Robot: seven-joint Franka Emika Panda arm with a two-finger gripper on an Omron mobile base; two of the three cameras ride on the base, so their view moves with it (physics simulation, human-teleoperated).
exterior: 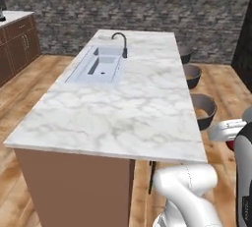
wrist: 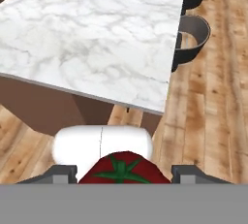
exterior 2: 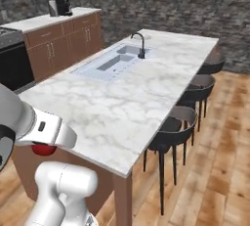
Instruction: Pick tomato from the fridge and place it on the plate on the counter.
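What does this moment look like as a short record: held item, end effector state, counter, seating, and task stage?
held item: tomato, red with green stem leaves, between the end effector's tips
end effector: shut on the tomato, off the near end of the counter
counter: white marble top, bare across the near part; sink and black faucet toward the far end
seating: dark stools along the counter's right side
plate: cannot tell where it is
task stage: tomato picked and carried, not yet placed

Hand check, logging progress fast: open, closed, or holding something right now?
Hand: closed on the tomato, carried near the counter.
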